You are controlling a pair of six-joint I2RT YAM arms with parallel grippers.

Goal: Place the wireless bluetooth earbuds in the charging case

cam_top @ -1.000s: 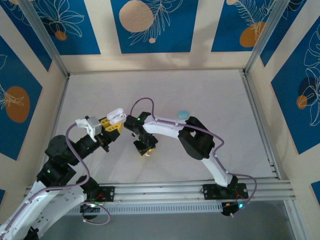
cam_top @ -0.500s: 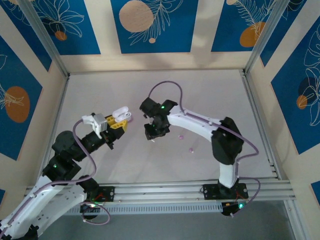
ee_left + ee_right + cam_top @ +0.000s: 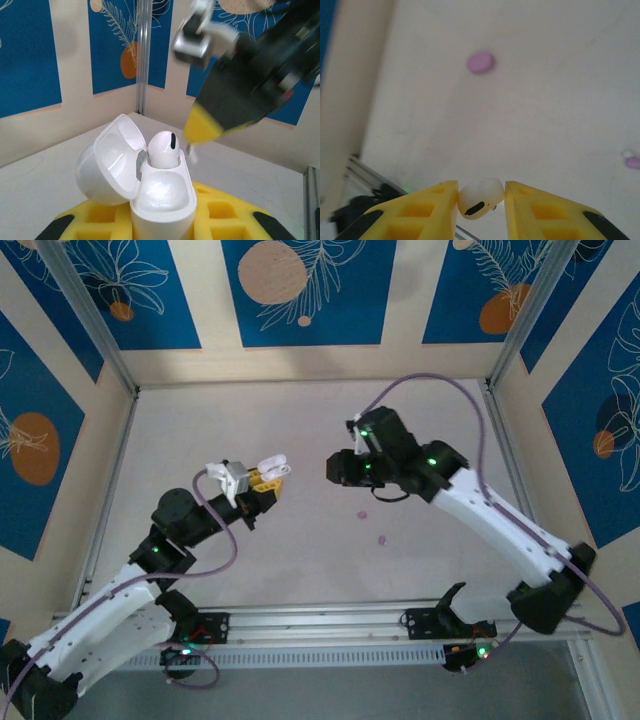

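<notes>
Right gripper [image 3: 338, 468] nipping white earbud [image 3: 480, 198]; left gripper [image 3: 258, 482] clamping open charging case [image 3: 161, 196]; risk: shallow pinch, bud may slip before seating.

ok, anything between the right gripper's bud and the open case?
Nothing visible: open air between the white earbud in the right gripper and the case. Lid is swung aside, near slot empty.

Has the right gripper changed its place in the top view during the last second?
Yes. The right gripper has gone away from the near rail toward the back wall, and a little to the right.
</notes>
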